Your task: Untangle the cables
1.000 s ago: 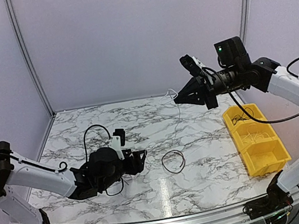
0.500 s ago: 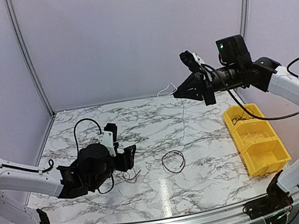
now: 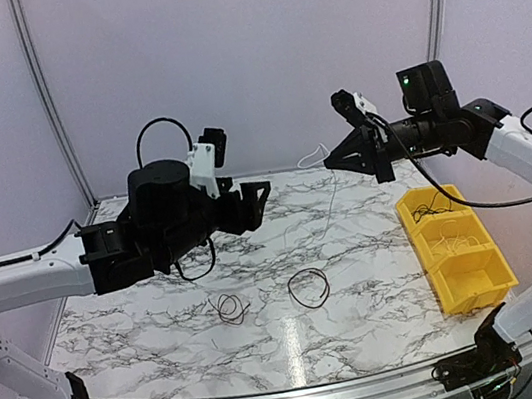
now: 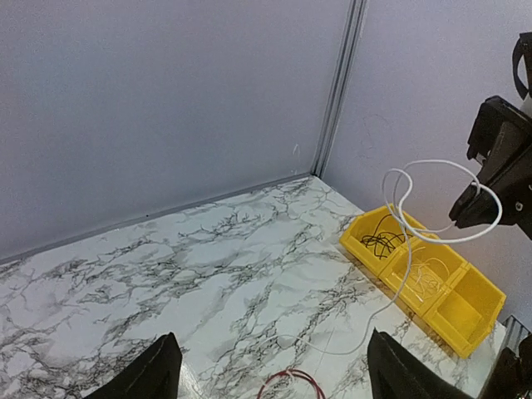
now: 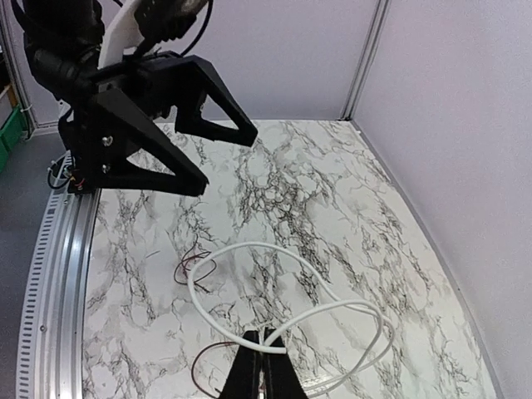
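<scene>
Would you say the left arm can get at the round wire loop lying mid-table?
Probably yes: the left gripper is open and empty over the table, with nothing between it and the round wire loop.

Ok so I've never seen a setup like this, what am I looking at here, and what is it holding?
These are two robot arms bolted to a marble table, set to untangle thin cables. The wide picture comes from a fixed camera above and behind them; the other two come from a camera on each wrist. The raised right gripper is shut on a white cable that dangles in loops. The left gripper is open and empty. On the table lie a round wire loop and a small tangled wire. The yellow bin on the right holds more wires.
</scene>
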Motion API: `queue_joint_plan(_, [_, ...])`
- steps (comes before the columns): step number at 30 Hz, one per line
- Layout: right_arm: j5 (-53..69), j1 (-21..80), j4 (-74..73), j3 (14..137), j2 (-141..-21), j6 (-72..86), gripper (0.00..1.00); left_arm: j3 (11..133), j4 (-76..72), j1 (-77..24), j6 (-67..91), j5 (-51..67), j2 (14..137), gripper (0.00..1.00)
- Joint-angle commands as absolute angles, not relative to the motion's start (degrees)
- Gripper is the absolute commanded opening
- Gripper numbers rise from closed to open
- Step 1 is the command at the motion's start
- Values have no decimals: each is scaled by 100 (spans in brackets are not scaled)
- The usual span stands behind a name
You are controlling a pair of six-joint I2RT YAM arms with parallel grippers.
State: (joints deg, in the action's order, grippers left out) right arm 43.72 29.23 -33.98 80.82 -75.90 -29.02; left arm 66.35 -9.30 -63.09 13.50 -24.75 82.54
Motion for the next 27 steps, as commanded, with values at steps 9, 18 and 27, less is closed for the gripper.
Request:
queue_joint_plan(9, [2708,2303,-4484,8039,-6904,-3713,0,6206,-537,-6231,618,-3311,8896,88])
queue_joint_plan(18, [2145,742,-5234,7805,-6601,-4692,0,5992,-409,-6307,1073,-3224,8701,92])
queue_joint_plan(27, [996,-83,-6128,8056,-6363,-5580,0,6075,-229,-6381,1070,-3421,8511,91])
